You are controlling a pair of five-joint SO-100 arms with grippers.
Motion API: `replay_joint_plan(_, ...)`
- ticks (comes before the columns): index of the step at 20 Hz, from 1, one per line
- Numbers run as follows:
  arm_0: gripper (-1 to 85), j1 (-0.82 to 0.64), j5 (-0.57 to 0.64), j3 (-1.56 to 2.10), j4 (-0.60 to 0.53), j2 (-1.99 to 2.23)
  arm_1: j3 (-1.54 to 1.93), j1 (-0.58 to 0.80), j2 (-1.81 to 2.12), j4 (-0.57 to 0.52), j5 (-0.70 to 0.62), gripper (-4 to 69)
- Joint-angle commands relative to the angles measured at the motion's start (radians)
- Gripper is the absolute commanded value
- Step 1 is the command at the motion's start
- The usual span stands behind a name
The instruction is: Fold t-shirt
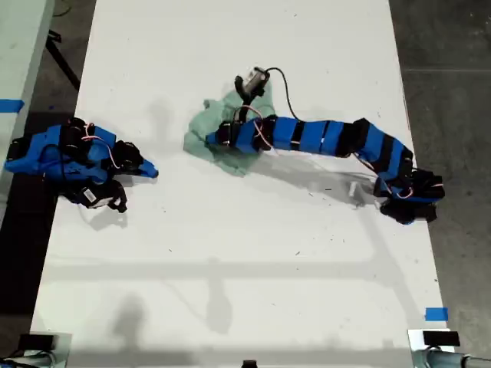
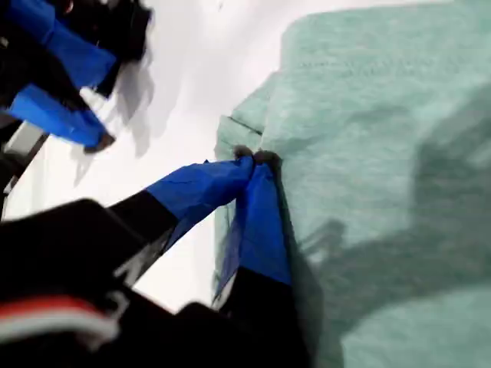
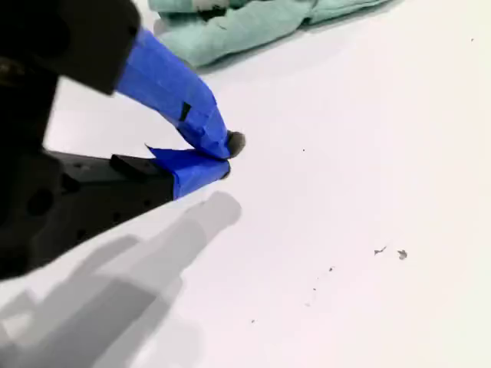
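A white table (image 1: 230, 253) carries the t-shirt (image 1: 201, 132), bunched in a crumpled heap under my first gripper (image 2: 257, 162), whose fingers are clenched on a fold at the cloth's edge. My second gripper (image 3: 224, 157) rests well apart on bare table, fingers closed on nothing. The grip looks thin; drawing the pinched fold slowly outward, low over the table, should spread the heap without slipping.
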Motion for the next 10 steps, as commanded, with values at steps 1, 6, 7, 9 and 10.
replay_joint_plan(1, 0.1, 0.012, 0.005, -0.006, 0.005, 0.005, -0.075, -0.152, 0.035, 0.112, 0.021, -1.2)
replay_joint_plan(6, 0.3, 0.067, 0.0, -0.008, 0.006, 0.005, -0.083, -0.198, 0.261, 0.356, -0.052, -1.2)
replay_joint_plan(7, 0.3, 0.074, -0.002, -0.008, 0.006, 0.005, -0.083, -0.201, 0.344, 0.44, -0.075, -1.2)
replay_joint_plan(9, 0.4, 0.077, -0.002, -0.008, 0.006, 0.005, -0.064, -0.209, 0.515, 0.606, -0.11, -1.2)
replay_joint_plan(10, 0.5, 0.077, -0.002, -0.008, 0.006, 0.005, -0.048, -0.216, 0.598, 0.681, -0.123, -1.2)
